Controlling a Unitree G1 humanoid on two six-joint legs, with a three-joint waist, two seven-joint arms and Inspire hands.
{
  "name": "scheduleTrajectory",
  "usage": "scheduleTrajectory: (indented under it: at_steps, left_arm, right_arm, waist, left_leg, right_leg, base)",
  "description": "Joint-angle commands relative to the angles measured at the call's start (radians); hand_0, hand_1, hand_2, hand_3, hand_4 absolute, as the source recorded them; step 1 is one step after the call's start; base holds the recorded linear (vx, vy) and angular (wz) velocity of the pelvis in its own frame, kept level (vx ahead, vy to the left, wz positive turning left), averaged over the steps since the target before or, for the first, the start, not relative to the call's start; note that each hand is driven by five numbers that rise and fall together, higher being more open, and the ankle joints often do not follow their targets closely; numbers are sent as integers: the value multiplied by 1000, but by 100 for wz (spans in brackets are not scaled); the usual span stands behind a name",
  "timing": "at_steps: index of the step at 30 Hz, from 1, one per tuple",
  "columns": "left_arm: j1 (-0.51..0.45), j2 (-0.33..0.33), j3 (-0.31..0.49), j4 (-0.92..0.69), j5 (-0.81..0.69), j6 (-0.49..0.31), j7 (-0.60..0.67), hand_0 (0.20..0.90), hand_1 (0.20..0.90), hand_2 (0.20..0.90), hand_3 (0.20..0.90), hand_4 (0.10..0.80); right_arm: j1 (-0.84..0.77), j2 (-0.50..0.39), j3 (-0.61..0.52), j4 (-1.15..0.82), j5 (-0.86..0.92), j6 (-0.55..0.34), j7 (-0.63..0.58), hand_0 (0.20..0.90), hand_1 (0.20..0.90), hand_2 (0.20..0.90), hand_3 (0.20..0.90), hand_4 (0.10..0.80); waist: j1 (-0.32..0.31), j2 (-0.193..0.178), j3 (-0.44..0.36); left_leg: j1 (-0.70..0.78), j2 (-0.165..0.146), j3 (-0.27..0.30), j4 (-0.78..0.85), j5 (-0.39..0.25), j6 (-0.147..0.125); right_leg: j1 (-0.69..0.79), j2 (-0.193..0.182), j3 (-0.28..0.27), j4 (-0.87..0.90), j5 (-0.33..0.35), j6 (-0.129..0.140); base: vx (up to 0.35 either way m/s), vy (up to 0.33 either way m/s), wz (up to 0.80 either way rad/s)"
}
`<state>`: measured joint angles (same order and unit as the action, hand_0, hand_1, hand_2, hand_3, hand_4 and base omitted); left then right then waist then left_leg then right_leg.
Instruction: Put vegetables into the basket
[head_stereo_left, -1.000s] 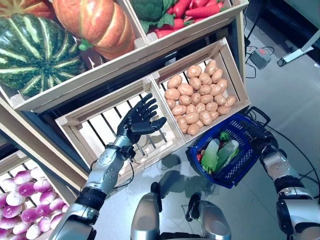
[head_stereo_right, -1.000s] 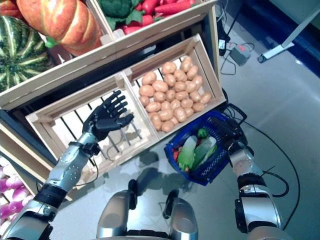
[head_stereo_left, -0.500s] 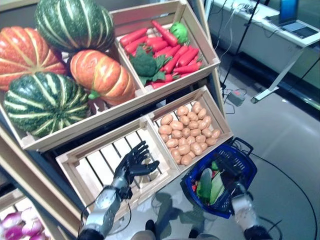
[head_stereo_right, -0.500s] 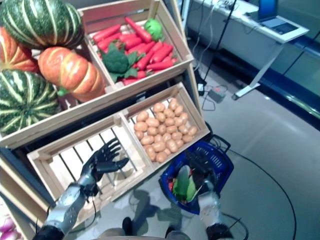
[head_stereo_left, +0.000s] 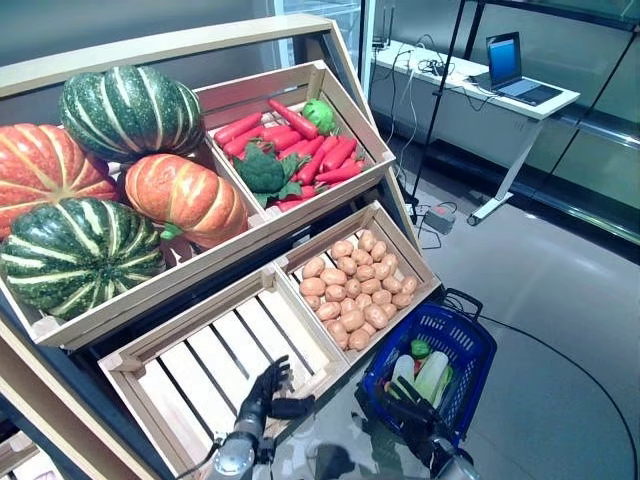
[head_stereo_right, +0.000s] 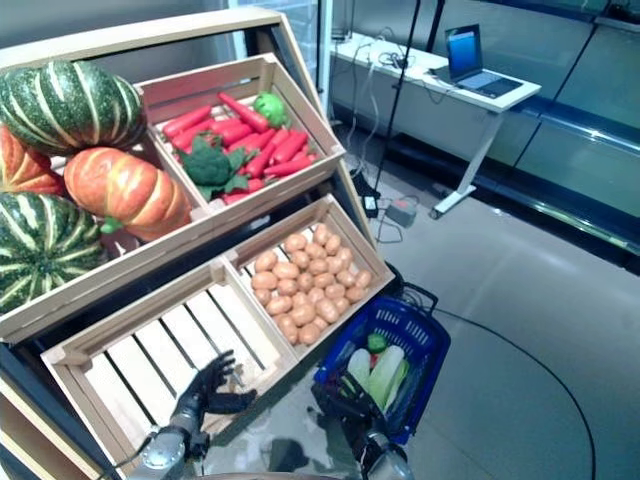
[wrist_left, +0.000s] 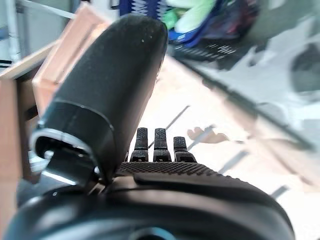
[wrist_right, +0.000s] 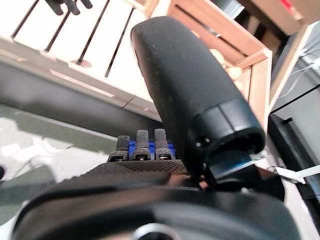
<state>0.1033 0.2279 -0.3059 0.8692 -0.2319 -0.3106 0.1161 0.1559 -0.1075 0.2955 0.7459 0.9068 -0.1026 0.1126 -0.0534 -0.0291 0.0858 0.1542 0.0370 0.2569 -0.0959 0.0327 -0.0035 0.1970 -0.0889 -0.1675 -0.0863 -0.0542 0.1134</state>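
Big wooden stand (head_stereo_left: 170, 290) fills the left side, open floor (head_stereo_left: 560, 330) right, the blue basket (head_stereo_left: 470, 345) with greens (head_stereo_left: 432, 375) beside the potato crate (head_stereo_left: 400, 240), right hand (head_stereo_left: 415, 418) open at its near rim, left hand (head_stereo_left: 265, 393) spread empty over the bare slatted crate (head_stereo_left: 200, 365).

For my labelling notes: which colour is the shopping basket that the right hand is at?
The basket is blue, with a black handle; the left eye view shows it best.

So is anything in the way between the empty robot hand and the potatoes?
Only the wooden divider. The left robot hand hovers open over the empty crate, and the potatoes lie in the next crate, with nothing else between them.
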Motion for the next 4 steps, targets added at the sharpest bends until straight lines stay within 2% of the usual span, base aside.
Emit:
scheduleTrajectory:
  at_steps: [1,4]
  left_arm:
    - [-104,-24,20,66,-4,-55,54,900,900,900,900,800]
    - [-117,-33,5,129,20,-70,110,900,900,900,900,800]
  right_arm:
    - [-128,26,10,-12,-38,-96,21,900,900,900,900,800]
    - [-156,23,11,59,-53,-122,-27,900,900,900,900,800]
  waist:
    - [-1,31,40]
    - [3,36,41]
  left_leg:
    - [33,-40,-26,9,-116,20]
    - [35,-42,-35,9,-119,19]
  right_leg:
    - [-34,52,-15,-1,25,-68]
    - [-29,50,-22,-1,20,-69]
  base:
    - [0,0,0]
    - [0,0,0]
